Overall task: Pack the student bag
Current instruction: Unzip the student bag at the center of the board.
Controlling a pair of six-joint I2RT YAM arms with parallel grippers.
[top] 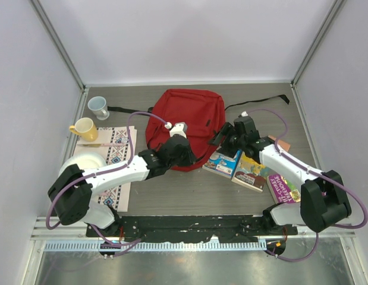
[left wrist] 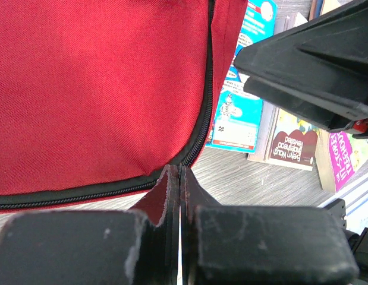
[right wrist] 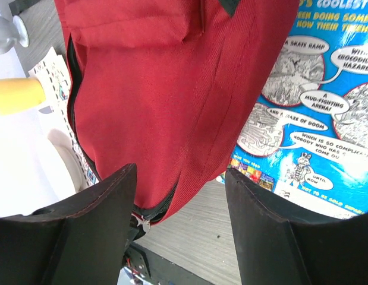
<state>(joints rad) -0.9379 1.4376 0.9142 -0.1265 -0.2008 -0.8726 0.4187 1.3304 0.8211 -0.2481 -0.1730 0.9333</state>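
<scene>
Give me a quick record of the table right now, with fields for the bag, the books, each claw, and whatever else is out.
bag: student bag lying mid-table
books: blue comic book, brown book and purple book, on the table to the bag's right
left claw: shut, tips at the bag's near edge
right claw: open, over the bag's edge beside the blue comic book
other: yellow mug, grey mug, white bowl, patterned cloth, all left of the bag
</scene>
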